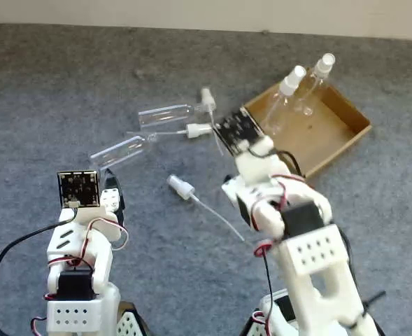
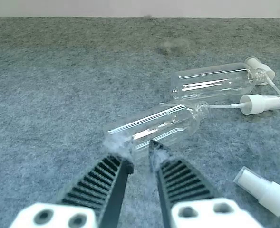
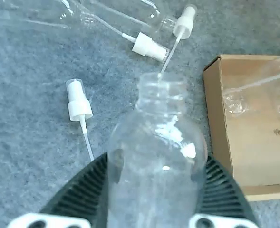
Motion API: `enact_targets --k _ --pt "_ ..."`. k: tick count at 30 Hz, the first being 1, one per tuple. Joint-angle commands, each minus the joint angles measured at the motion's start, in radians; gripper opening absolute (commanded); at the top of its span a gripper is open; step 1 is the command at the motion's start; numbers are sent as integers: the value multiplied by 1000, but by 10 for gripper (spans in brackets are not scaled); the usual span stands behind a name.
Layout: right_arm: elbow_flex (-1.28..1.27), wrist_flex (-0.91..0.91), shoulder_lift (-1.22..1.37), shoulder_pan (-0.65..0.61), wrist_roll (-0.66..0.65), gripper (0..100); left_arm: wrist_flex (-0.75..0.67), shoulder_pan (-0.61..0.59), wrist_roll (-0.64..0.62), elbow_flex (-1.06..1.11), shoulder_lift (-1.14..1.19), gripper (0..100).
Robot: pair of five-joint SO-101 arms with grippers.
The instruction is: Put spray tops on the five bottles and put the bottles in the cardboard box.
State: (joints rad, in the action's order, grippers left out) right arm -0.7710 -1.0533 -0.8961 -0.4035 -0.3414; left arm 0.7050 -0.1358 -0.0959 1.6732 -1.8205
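Observation:
My right gripper (image 3: 156, 190) is shut on a clear bottle (image 3: 156, 137) whose neck is open and has no top. It hangs over the carpet beside the cardboard box (image 1: 345, 143). Two capped bottles (image 1: 282, 105) stand in that box. My left gripper (image 2: 140, 159) is slightly open with nothing between its fingers, its tips right at the base of an uncapped bottle (image 2: 159, 124) lying on the carpet. Just beyond lies another bottle (image 2: 211, 83) with a spray top (image 2: 258, 71) at its neck. Two loose spray tops (image 1: 181, 187) (image 1: 199, 129) lie between the arms.
Grey carpet covers the whole work surface. The left arm's gripper (image 1: 113, 190) sits at the lower left. The right arm's wrist (image 1: 237, 133) is beside the box's near corner. A long dip tube (image 1: 219, 218) trails from the nearer loose top toward the right arm.

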Motion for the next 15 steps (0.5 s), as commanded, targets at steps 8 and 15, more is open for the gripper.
enact_targets --k 8,15 --pt "-346 269 -317 15 155 159 -18 -2 11 19 -13 8" --pt "-544 427 -450 16 250 159 -14 117 11 19 -13 8"
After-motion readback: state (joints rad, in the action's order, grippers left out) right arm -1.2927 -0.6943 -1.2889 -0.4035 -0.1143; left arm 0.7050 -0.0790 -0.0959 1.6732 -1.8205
